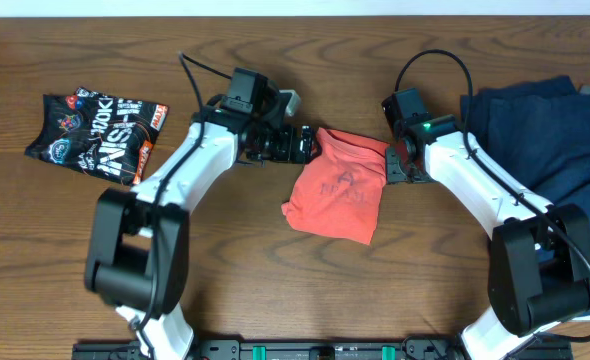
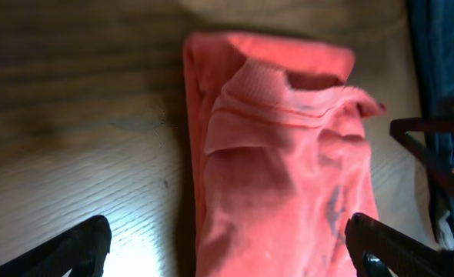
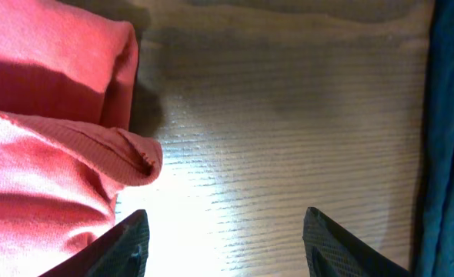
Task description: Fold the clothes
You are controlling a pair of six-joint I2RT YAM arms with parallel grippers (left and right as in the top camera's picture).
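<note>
A coral-red T-shirt (image 1: 340, 185) lies folded into a small bundle at the table's middle, faint lettering showing. My left gripper (image 1: 308, 145) is open at the bundle's top left edge; in the left wrist view the shirt (image 2: 281, 161) lies between its spread fingers (image 2: 231, 246). My right gripper (image 1: 393, 165) is open at the bundle's right edge; in the right wrist view its fingers (image 3: 225, 238) are over bare wood with the shirt (image 3: 50, 115) at the left. A dark navy garment (image 1: 545, 125) lies at the far right. A small black printed garment (image 1: 95, 125) lies at the far left.
The wooden table (image 1: 275, 280) carries everything. The navy garment also shows at the right edge of the right wrist view (image 3: 450, 131) and of the left wrist view (image 2: 442, 69). A black rail (image 1: 275, 350) runs along the front edge.
</note>
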